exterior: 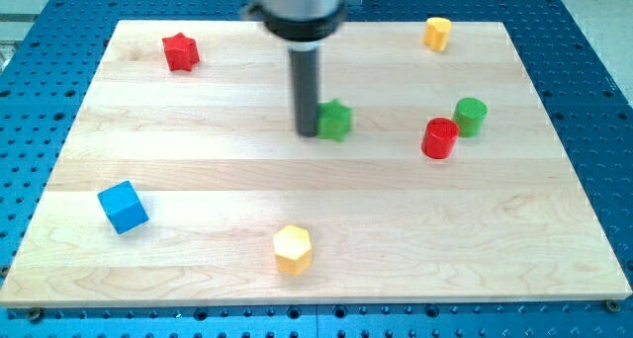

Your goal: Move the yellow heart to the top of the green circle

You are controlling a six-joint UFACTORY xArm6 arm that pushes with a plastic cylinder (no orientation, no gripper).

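Observation:
The yellow heart (437,32) lies near the view's top right corner of the wooden board. The green circle (471,116) sits below it at the right, touching or nearly touching a red cylinder (439,138) on its lower left. My tip (308,133) rests on the board at the middle, right against the left side of a green star-like block (335,120). The tip is well to the left of the green circle and far below-left of the yellow heart.
A red star (180,51) lies at the top left. A blue cube (123,207) lies at the lower left. A yellow hexagon (293,249) lies near the bottom edge. The board (198,150) rests on a blue perforated table.

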